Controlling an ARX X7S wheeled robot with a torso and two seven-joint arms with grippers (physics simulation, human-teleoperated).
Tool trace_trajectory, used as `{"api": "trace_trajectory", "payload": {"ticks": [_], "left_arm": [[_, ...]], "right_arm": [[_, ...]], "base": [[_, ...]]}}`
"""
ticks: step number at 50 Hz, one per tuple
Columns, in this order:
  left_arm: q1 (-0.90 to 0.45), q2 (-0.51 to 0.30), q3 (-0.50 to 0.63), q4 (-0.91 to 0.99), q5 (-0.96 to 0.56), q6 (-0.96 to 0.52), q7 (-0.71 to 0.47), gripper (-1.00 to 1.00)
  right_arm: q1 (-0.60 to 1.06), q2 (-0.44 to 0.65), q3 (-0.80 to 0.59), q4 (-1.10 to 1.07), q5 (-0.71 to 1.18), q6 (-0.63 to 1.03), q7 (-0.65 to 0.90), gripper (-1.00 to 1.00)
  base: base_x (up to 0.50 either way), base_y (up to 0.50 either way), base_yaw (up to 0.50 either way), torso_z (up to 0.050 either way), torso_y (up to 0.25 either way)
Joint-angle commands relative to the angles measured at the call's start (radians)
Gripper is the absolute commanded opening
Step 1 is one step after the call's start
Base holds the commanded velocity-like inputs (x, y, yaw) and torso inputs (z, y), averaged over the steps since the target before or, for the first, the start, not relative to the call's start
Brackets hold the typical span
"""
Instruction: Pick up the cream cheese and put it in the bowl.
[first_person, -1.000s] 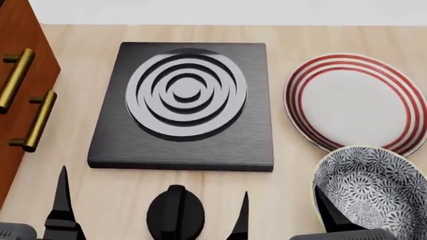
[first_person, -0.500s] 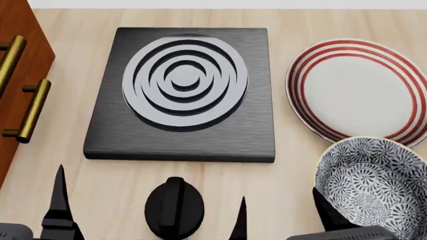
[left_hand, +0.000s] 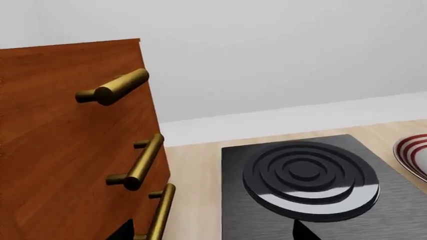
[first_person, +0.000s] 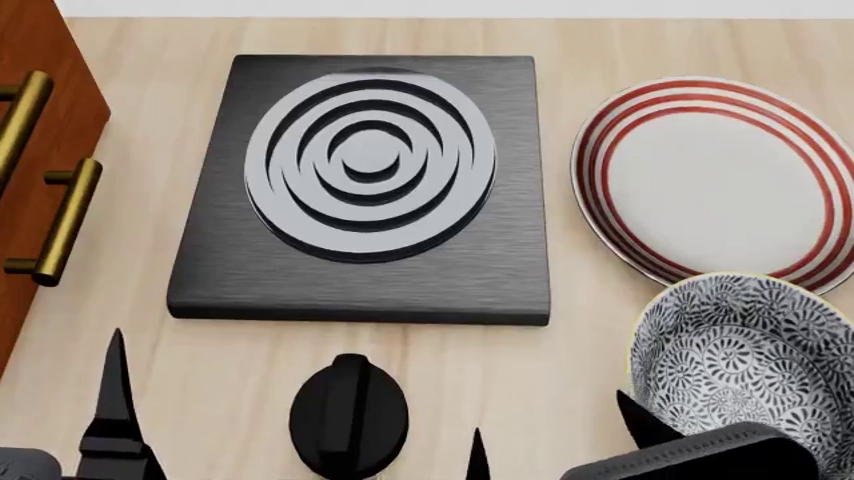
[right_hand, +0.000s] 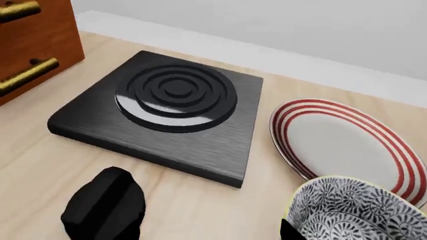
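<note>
The cream cheese shows in none of the views. The bowl (first_person: 742, 372), deep, with a dark floral pattern and a pale rim, stands at the near right; it also shows in the right wrist view (right_hand: 353, 212). My right gripper (first_person: 547, 445) is open and empty, low over the counter just left of the bowl, with one fingertip (right_hand: 290, 231) beside the bowl's rim. My left gripper (left_hand: 212, 233) is open and empty, between the cabinet and the hob. Only its right finger (first_person: 114, 400) and a bit of its body show in the head view.
A black hob (first_person: 360, 190) with a ringed burner lies in the middle. A white plate with red rings (first_person: 714, 185) lies behind the bowl. A black knob (first_person: 350, 418) sits near the front. A wooden cabinet (first_person: 34, 150) with brass handles stands at the left.
The head view first tilted, so everything slid up the picture. Since then my right gripper has shifted: its body rose into view and its fingertips dropped lower in the frame.
</note>
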Motion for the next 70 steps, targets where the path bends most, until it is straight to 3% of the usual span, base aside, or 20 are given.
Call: {"api": "trace_trajectory", "payload": {"ticks": [1,2,17,35,61,70], "left_arm": [[0.003,-0.002,0.002,-0.005,0.000,0.009,-0.004,1.00],[0.004,-0.002,0.003,-0.007,0.001,0.012,-0.004,1.00],[0.008,-0.003,-0.006,-0.004,-0.008,0.019,-0.011,1.00],[0.014,-0.006,-0.006,-0.009,-0.006,0.036,-0.019,1.00],[0.009,-0.007,-0.008,-0.018,-0.019,0.031,-0.030,1.00],[0.003,-0.008,-0.007,-0.016,-0.025,0.021,-0.034,1.00]], "right_arm": [[0.083,0.049,0.069,-0.014,0.316,0.145,0.126,1.00],[0.050,0.052,0.053,-0.022,0.262,0.128,0.097,1.00],[0.191,0.136,0.004,0.009,0.626,0.225,0.303,1.00],[0.220,0.167,-0.050,0.091,0.699,0.247,0.312,1.00],[0.570,0.198,-0.288,0.255,0.982,0.317,0.491,1.00],[0.622,0.194,-0.346,0.283,1.007,0.341,0.496,1.00]], "base": [[0.00,0.00,0.00,0.000,0.000],[0.00,0.00,0.00,0.000,0.000],[0.00,0.00,0.00,0.000,0.000],[0.00,0.00,0.00,0.000,0.000],[0.00,0.00,0.00,0.000,0.000],[0.00,0.00,0.00,0.000,0.000]]}}
